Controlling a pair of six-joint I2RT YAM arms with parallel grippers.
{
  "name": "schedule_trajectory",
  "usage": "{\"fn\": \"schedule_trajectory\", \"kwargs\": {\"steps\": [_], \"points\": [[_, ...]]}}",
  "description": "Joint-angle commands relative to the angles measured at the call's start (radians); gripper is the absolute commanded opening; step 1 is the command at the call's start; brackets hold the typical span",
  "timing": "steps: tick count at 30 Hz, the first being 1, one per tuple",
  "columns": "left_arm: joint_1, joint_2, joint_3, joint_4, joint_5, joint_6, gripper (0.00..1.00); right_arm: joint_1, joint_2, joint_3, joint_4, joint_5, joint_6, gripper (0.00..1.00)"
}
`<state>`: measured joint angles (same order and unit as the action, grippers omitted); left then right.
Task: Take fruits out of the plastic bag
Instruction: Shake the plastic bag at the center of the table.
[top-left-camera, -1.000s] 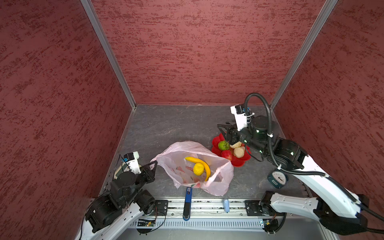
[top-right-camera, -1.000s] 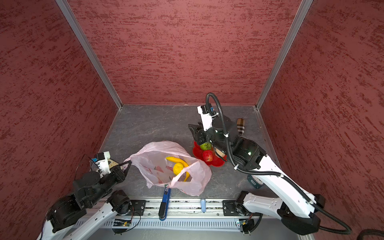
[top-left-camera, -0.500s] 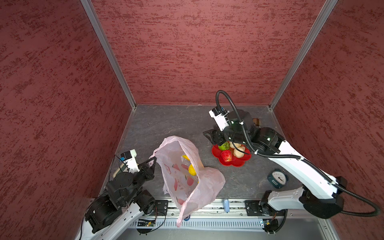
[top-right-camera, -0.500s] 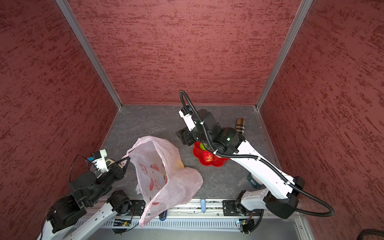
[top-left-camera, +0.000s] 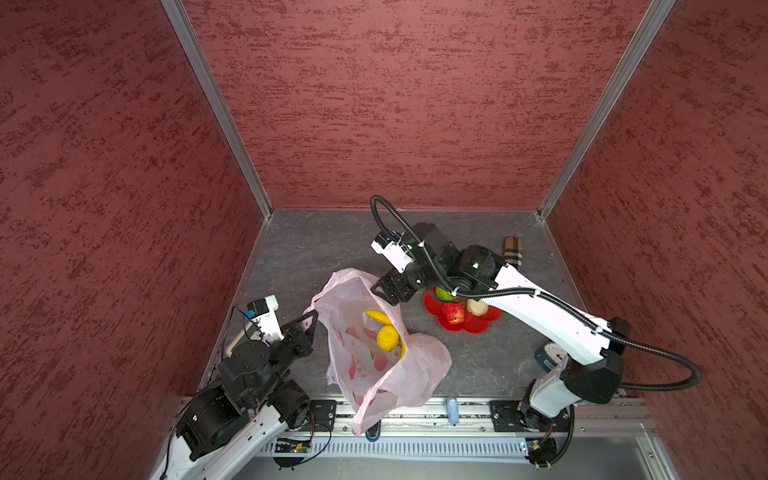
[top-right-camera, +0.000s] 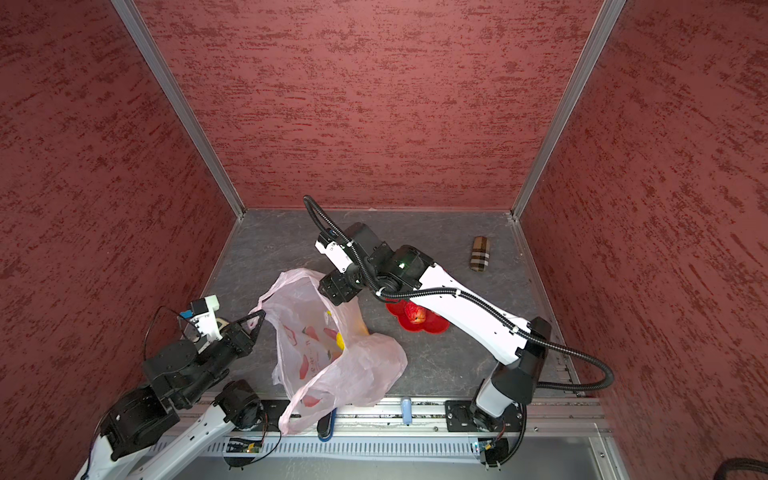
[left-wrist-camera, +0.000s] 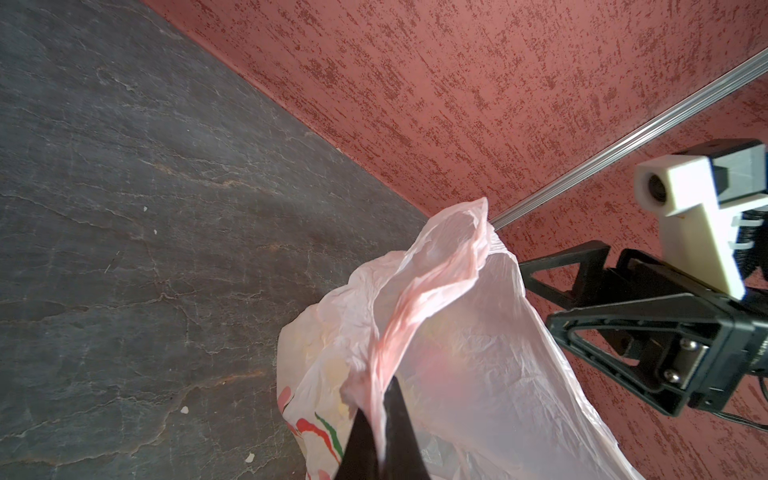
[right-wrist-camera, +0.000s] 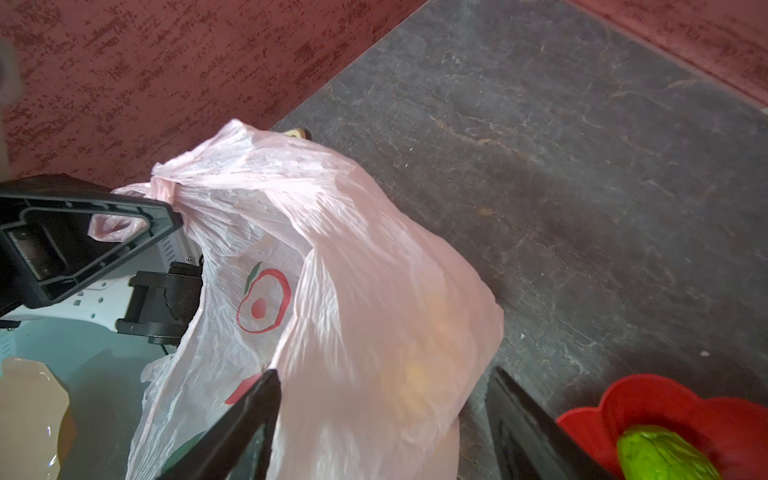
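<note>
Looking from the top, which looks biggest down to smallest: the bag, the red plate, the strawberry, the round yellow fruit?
1. plastic bag
2. red plate
3. strawberry and round yellow fruit look about alike.

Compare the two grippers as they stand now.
The left gripper is shut, pinching the bag's edge; the right gripper is open and grips nothing. The left sits at the bag's left edge, the right at its far edge, beside the plate. Both have black triangular fingers and sit at the bag's rim.

The plastic bag (top-left-camera: 374, 370), flat 1 second ago, now stands pulled up; the right gripper (top-left-camera: 384, 291) swung left from the red plate (top-left-camera: 478, 328) to its rim, jaws wider.
</note>
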<state>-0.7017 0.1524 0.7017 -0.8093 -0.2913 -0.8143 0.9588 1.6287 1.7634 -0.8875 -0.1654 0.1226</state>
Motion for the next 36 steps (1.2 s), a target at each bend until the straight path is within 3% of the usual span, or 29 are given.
{"fn": "schedule_trajectory", "kwargs": {"steps": [1, 4, 8, 15, 27, 29, 33, 36], "points": [[0.005, 0.004, -0.01, 0.025, 0.012, 0.014, 0.0, 0.014, 0.033, 0.04, -0.059, -0.005, -0.002, 0.79], [0.005, 0.003, -0.012, 0.033, 0.017, 0.015, 0.0, 0.015, 0.07, 0.046, -0.098, 0.049, 0.003, 0.73], [0.005, 0.004, -0.016, 0.042, 0.021, 0.015, 0.0, 0.015, 0.088, 0.04, -0.105, 0.115, -0.001, 0.57], [0.006, 0.013, -0.021, 0.065, 0.028, 0.017, 0.0, 0.018, 0.022, 0.048, -0.042, 0.063, 0.009, 0.71], [0.005, 0.009, -0.033, 0.096, 0.042, 0.015, 0.0, 0.018, 0.131, -0.013, -0.055, 0.082, -0.01, 0.69], [0.005, 0.006, -0.034, 0.097, 0.044, 0.014, 0.0, 0.017, 0.152, -0.022, -0.051, 0.107, -0.019, 0.62], [0.005, 0.004, -0.042, 0.114, 0.04, 0.014, 0.0, 0.009, 0.15, -0.01, -0.004, 0.155, -0.051, 0.34], [0.006, 0.008, -0.052, 0.147, 0.045, 0.013, 0.0, -0.002, 0.149, 0.023, 0.052, 0.179, -0.097, 0.22]]}}
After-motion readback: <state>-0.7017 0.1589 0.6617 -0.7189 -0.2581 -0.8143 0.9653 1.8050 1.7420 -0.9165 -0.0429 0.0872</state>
